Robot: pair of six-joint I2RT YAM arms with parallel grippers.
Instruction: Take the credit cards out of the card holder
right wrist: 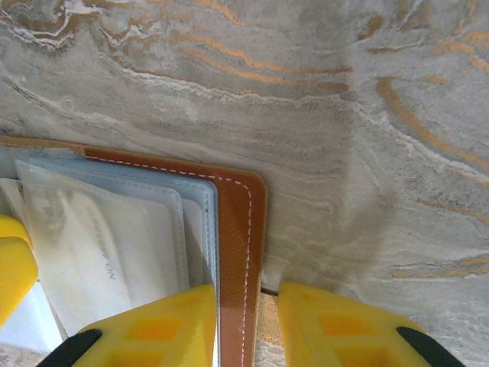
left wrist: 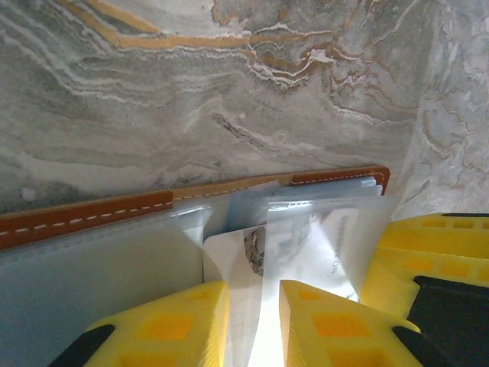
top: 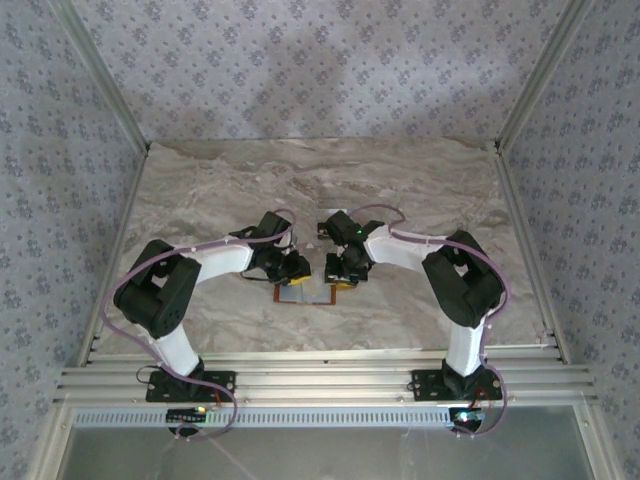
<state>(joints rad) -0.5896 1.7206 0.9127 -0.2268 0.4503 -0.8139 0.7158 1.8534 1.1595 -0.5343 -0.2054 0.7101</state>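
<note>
Pinning: right gripper (right wrist: pixel 246 289), jaws a narrow gap apart, straddles the holder's (right wrist: pixel 243 222) brown edge, one finger on the sleeves (right wrist: pixel 99 229), one on the table (right wrist: pixel 367 153), likely to stop it sliding.
Card: left gripper (left wrist: pixel 252 284) sits over a white card (left wrist: pixel 229 264) poking from the sleeves, jaws a slit apart; whether they grip it cannot be told.
Holder: open and flat, mid-table, between both grippers.
Status: white card seemingly partway out; others seem already out, on the table.
</note>
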